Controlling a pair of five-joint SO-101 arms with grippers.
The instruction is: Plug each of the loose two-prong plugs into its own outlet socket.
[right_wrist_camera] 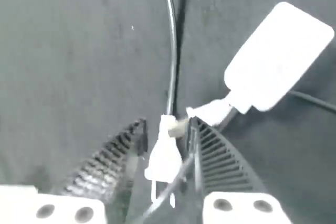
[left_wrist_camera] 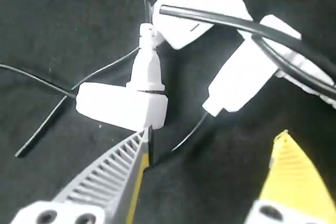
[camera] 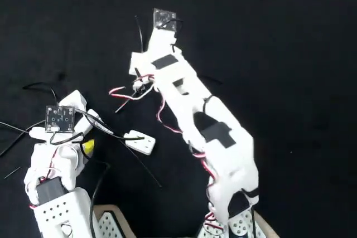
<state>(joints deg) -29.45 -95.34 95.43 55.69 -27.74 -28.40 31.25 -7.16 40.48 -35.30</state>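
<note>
Step in hand: the pick of one plug is not yet done, nor is the mating. The right pincer (right_wrist_camera: 167,125) is reaching for a white two-prong plug (right_wrist_camera: 163,156) with its ribbed black fingers part open, over the dark surface (right_wrist_camera: 79,51). The plug's long axis is running along the fingers. Its prongs are pointing back toward the wrist, and its black cord (right_wrist_camera: 170,51) is leading away past the fingertips. A white socket block (right_wrist_camera: 275,59) is lying just beside the pincer, its own lead end facing the fingers.

The left pincer (left_wrist_camera: 214,137) is hanging spread, gripping nothing, over a cluster of white parts. There, one plug (left_wrist_camera: 147,66) is seemingly sitting nose-first in a block (left_wrist_camera: 121,107); I cannot tell whether it is fully seated. A second plug body (left_wrist_camera: 239,82) is lying loose near it, its long axis slanting and a thin lead trailing from its narrow end.

Next move, as I am judging it: closing on the plug, whose prongs are facing the wrong way for a push. It is likely needing a turn or regrip before lining up with the socket slots, which I cannot see.
</note>
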